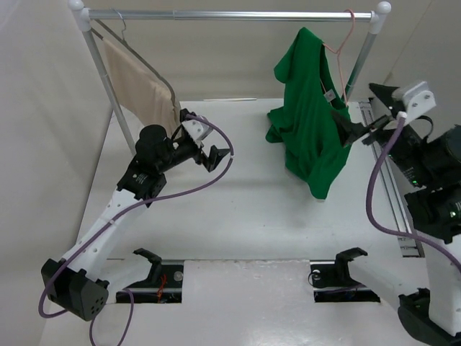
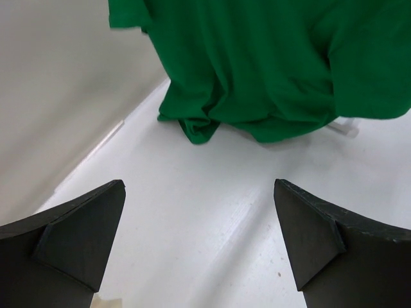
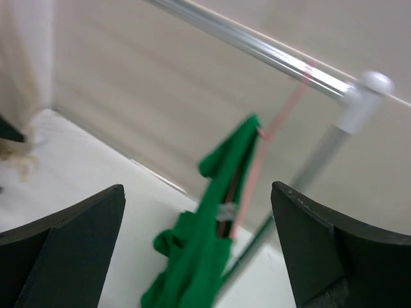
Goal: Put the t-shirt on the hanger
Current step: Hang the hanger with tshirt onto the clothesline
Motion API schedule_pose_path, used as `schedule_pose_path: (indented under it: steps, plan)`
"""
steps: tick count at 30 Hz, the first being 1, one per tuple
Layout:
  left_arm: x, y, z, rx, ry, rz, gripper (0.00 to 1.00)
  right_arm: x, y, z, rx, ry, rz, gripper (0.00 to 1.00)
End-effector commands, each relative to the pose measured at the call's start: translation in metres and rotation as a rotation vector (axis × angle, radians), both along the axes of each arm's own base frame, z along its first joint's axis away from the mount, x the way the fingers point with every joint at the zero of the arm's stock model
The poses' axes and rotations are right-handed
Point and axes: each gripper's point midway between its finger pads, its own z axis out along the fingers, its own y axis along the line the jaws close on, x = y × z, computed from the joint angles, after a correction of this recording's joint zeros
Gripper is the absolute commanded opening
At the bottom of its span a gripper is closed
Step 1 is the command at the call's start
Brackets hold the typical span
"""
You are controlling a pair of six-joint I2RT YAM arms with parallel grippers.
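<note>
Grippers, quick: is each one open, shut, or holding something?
Left gripper: jaws open, holding nothing.
Right gripper: jaws open, holding nothing.

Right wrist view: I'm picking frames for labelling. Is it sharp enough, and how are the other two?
Right wrist view: smeared by blur, the t-shirt, hanger and rail all soft-edged. Left wrist view: crisp cloth folds, even light. Top view: sharp, evenly lit, faint shadows only.

Right gripper (image 3: 198,189) fingers spread wide. Beyond them, the green t-shirt (image 3: 212,212) hangs bunched on the pink hanger (image 3: 280,115) — hooked over the silver rail (image 3: 257,46). Beige cloth (image 3: 22,64) at left edge — blurred.
</note>
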Motion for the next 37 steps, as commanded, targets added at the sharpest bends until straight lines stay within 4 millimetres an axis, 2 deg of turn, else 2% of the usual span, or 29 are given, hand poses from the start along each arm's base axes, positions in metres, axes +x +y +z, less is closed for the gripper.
schedule_pose_path:
  steps: [1, 2, 3, 5, 6, 8, 9, 10, 11, 12, 13, 15, 16, 17, 20, 25, 33, 37]
  plan:
    - [0.001, 0.004, -0.002, -0.038, 0.009, 0.043, 1.00, 0.037, 0.057, -0.043, -0.097, 0.107, 0.197, 1.00]
    - [0.002, 0.005, -0.013, -0.027, 0.029, 0.056, 1.00, 0.046, 0.068, -0.072, -0.135, 0.197, 0.213, 1.00]
    - [0.002, 0.008, -0.016, -0.025, 0.031, 0.068, 1.00, 0.060, 0.092, -0.115, -0.188, 0.308, 0.255, 1.00]
    - [0.007, 0.013, -0.029, -0.007, 0.059, 0.110, 1.00, 0.073, 0.105, -0.165, -0.241, 0.426, 0.235, 1.00]
    - [0.004, 0.016, -0.040, 0.005, 0.078, 0.121, 1.00, 0.078, 0.120, -0.213, -0.289, 0.526, 0.264, 1.00]
    - [0.008, 0.024, -0.050, 0.018, 0.091, 0.172, 1.00, 0.082, 0.130, -0.252, -0.295, 0.608, 0.296, 1.00]
    - [0.007, 0.028, -0.062, 0.025, 0.115, 0.191, 1.00, 0.085, 0.132, -0.272, -0.294, 0.652, 0.294, 1.00]
    - [0.006, 0.032, -0.071, 0.036, 0.129, 0.213, 1.00, 0.080, 0.131, -0.305, -0.286, 0.724, 0.287, 1.00]
    - [0.010, 0.038, -0.080, 0.042, 0.150, 0.260, 1.00, 0.079, 0.131, -0.320, -0.273, 0.747, 0.284, 1.00]
    - [0.009, 0.042, -0.087, 0.049, 0.158, 0.277, 1.00, 0.085, 0.131, -0.326, -0.238, 0.730, 0.280, 1.00]
    - [0.008, 0.046, -0.107, 0.075, 0.192, 0.295, 1.00, 0.080, 0.122, -0.360, -0.213, 0.806, 0.251, 1.00]
    - [0.007, 0.055, -0.124, 0.098, 0.211, 0.341, 1.00, 0.082, 0.117, -0.378, -0.158, 0.822, 0.242, 1.00]
    - [0.004, 0.059, -0.138, 0.113, 0.228, 0.355, 1.00, 0.082, 0.108, -0.389, -0.137, 0.851, 0.214, 1.00]
    - [0.004, 0.063, -0.143, 0.124, 0.220, 0.367, 1.00, 0.075, 0.101, -0.407, -0.126, 0.903, 0.195, 1.00]
    - [-0.001, 0.073, -0.165, 0.149, 0.241, 0.406, 1.00, 0.069, 0.088, -0.432, -0.145, 0.956, 0.145, 1.00]
    - [-0.003, 0.078, -0.176, 0.169, 0.246, 0.424, 1.00, 0.062, 0.080, -0.447, -0.153, 0.990, 0.123, 1.00]
    - [-0.005, 0.079, -0.178, 0.163, 0.252, 0.426, 1.00, 0.068, 0.069, -0.447, -0.157, 0.982, 0.091, 1.00]
    - [-0.005, 0.079, -0.178, 0.163, 0.252, 0.426, 1.00, 0.070, 0.066, -0.435, -0.150, 0.940, 0.089, 1.00]
